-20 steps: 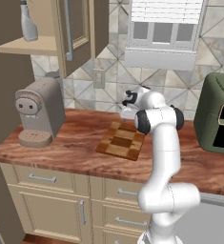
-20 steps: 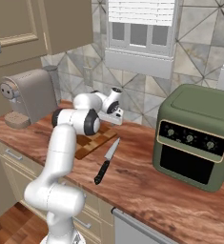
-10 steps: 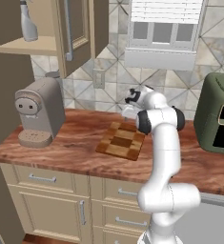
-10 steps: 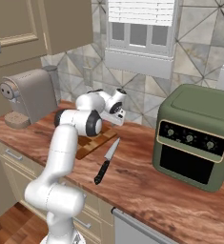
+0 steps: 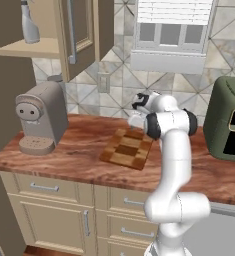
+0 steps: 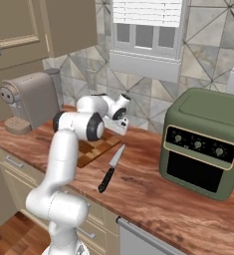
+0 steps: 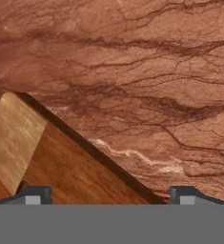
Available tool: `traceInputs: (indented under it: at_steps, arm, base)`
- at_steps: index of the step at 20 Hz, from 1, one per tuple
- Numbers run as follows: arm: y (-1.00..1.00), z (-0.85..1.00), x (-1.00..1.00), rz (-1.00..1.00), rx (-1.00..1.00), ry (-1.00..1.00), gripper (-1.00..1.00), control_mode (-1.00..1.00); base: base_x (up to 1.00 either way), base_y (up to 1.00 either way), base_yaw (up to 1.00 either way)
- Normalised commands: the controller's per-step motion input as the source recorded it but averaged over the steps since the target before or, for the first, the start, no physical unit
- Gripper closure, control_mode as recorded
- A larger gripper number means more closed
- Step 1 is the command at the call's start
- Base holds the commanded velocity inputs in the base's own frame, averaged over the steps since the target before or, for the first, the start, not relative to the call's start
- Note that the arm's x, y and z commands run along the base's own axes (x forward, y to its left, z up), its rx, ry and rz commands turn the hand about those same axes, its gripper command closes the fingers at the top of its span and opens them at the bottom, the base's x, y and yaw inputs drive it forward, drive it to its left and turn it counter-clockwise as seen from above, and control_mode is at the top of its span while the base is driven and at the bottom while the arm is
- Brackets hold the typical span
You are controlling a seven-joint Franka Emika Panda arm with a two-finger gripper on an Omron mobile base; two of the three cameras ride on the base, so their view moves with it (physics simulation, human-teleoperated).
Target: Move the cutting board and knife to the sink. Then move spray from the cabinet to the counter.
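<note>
The reddish wood-grain table (image 5: 79, 150) carries the chequered cutting board (image 5: 127, 149), lying flat between the coffee machine (image 5: 39, 117) and the green oven (image 6: 205, 142). The black-handled knife (image 6: 111, 168) lies on the bare wood just beside the board's right edge. The end effector (image 7: 108, 193) is down against the board's far edge, fingers spread wide and holding nothing — and the spray (image 5: 30, 24) stands on the cabinet (image 5: 49, 35) shelf.

No text, label, brand, number or sign can be read anywhere. The boxy olive-green countertop oven (image 6: 203, 140) has a dark control strip with pale knobs, but any markings there are too small to make out. The taupe coffee machine (image 5: 40, 116) bears no legible lettering.
</note>
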Motion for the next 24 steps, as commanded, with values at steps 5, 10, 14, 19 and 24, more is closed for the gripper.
traceInputs:
  at_steps: [5, 10, 14, 19, 24]
  arm:
    - [0.37, -0.71, -1.0, -0.02, 0.02, 0.0, -1.0, -1.0]
    - [0.36, -0.69, -1.0, -0.03, 0.04, 0.0, -1.0, -1.0]
    - [0.44, -0.63, -1.0, -0.04, 0.05, 0.0, -1.0, -1.0]
    - [0.31, -0.51, -1.0, -0.1, 0.07, -0.05, -1.0, -1.0]
    - [0.0, -0.35, -1.0, -0.2, 0.05, -0.14, -1.0, -1.0]
  base:
    - [0.0, 0.0, 0.0]
    - [0.0, 0.0, 0.0]
    - [0.0, 0.0, 0.0]
    - [0.0, 0.0, 0.0]
    - [0.0, 0.0, 0.0]
